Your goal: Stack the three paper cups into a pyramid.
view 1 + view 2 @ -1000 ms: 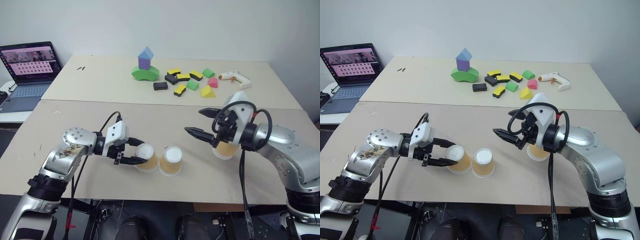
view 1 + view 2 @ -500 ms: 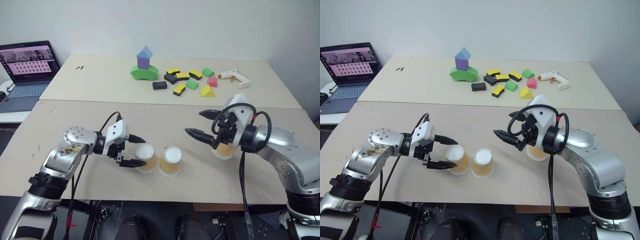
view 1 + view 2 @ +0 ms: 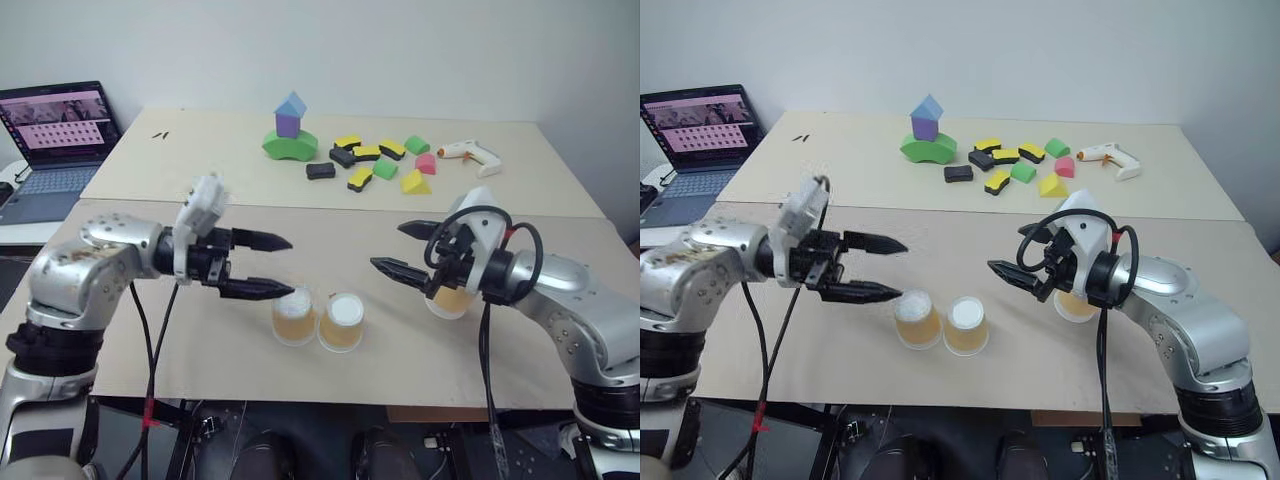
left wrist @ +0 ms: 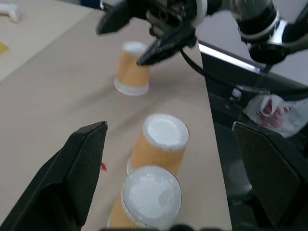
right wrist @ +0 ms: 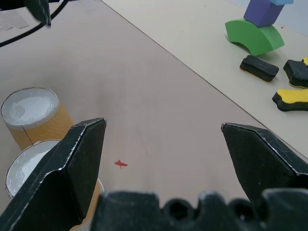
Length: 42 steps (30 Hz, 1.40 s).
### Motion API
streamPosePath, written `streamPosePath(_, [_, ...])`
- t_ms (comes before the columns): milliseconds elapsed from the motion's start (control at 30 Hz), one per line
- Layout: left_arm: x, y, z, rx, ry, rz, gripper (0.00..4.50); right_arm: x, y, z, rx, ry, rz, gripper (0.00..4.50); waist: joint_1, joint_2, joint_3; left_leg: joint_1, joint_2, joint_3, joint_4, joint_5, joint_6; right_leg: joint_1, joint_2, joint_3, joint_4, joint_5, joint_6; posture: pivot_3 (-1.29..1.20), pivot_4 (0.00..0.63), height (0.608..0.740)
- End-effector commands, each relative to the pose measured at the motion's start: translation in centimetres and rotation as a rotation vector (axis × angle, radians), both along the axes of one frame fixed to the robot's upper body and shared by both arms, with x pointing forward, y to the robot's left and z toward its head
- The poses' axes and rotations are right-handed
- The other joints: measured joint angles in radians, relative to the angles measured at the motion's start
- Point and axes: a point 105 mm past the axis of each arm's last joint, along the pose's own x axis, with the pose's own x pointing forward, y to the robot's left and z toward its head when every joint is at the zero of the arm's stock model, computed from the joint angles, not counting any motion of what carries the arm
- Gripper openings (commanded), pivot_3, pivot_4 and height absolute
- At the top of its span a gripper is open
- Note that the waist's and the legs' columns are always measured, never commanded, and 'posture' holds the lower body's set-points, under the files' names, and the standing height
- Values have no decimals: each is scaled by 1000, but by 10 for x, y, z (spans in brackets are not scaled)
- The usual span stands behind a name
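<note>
Left hand [image 3: 272,265] spread wide, empty, hovering above the counter [image 3: 200,340] just left of two cups, fingers pointing toward them. Right hand [image 3: 403,250] likewise spread and empty, held off the counter, fingers aimed left.

Nearest the left hand: first cup [image 3: 294,316], upside down, tan-orange side, white flat base up, white rim on the counter. Touching it on its right, second cup [image 3: 342,321], same look, also inverted. Together a side-by-side pair near the front edge. Third cup [image 3: 452,299] standing apart to the right, inverted too, partly hidden behind the right hand and its cables. Nothing on top of the pair; no pyramid yet. Cup insides hidden, all mouths down.

Farther back on the rear counter: block tower [image 3: 290,130] of blue on purple on green, scattered foam blocks [image 3: 375,165], a white glue gun [image 3: 469,155]. Laptop [image 3: 55,145] open at far left.
</note>
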Motion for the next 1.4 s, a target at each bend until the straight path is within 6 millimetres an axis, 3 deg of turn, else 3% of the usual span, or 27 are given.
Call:
streamPosePath(33, [34, 23, 16, -69, -93, 276, 4470, 1, -35, 35, -1, -131, -112, 4500, 3, 0, 0, 0, 0, 0, 0, 0, 0, 0, 0, 0, 0, 0, 0, 0, 150, 703])
streamPosePath(167, [29, 39, -1, -46, -54, 348, 4470, -19, -81, 71, -8, -185, -199, 4500, 1, 0, 1, -1, -1, 0, -1, 0, 0, -1, 0, 0, -1, 0, 0, 0, 150, 703])
streamPosePath(267, [22, 40, -8, -21, -39, 337, 4470, -31, -106, 77, -25, -162, -237, 4500, 3, -1, 1, 0, -1, 0, -6, 0, 0, 0, 0, -1, -5, 0, 1, 0, 150, 703])
streamPosePath(333, [18, 37, -9, -22, -33, 318, 4470, -38, -122, 57, -68, -57, -233, 4500, 6, -2, 1, 0, -1, 0, -6, 0, 0, 1, 1, -2, -6, 0, 1, 0, 150, 703])
streamPosePath(433, [8, 28, -9, -14, -17, 256, 4470, -47, -137, 8, -189, 127, -205, 4500, 13, -3, 1, 4, -1, -1, -6, 0, 0, 6, 0, -2, -7, 0, 1, 0, 150, 703])
streamPosePath(533, [5, 23, -7, 3, -26, 225, 4470, -45, -138, -32, -187, 238, -172, 4500, 11, -3, 2, 8, -1, -1, -6, 0, 0, 9, 0, -1, -7, 0, 2, 0, 150, 703])
streamPosePath(633, [4, 20, 0, 0, -36, 213, 4470, -35, -142, -53, -198, 260, -186, 4500, -1, -3, 2, 13, 0, -1, -6, 0, 0, 13, 0, 1, -6, -3, 6, 0, 150, 703])
streamPosePath(867, [1, 13, 3, 5, -52, 194, 4470, -8, -129, -56, -111, 209, -166, 4500, -4, -2, 2, 16, 0, 0, -8, 0, 0, 14, 0, 3, -6, -1, 2, 0, 150, 703])
streamPosePath(1067, [1, 11, 2, 2, -51, 194, 4470, 5, -105, -37, -83, 141, -94, 4500, 0, -2, 2, 15, -1, 0, -8, 0, 0, 14, 0, 2, -6, -1, 2, 0, 150, 703])
streamPosePath(1233, [1, 11, 2, 1, -51, 198, 4470, 10, -95, -32, -91, 121, -70, 4500, 0, -2, 2, 14, -1, 0, -8, 0, 0, 14, 0, 2, -6, -1, 2, 0, 150, 703])
streamPosePath(1400, [1, 12, 1, 5, -53, 204, 4470, 9, -98, -33, -102, 134, -78, 4500, 0, -2, 2, 14, -1, 0, -8, 0, 0, 13, 0, 2, -7, -1, 2, 0, 150, 703])
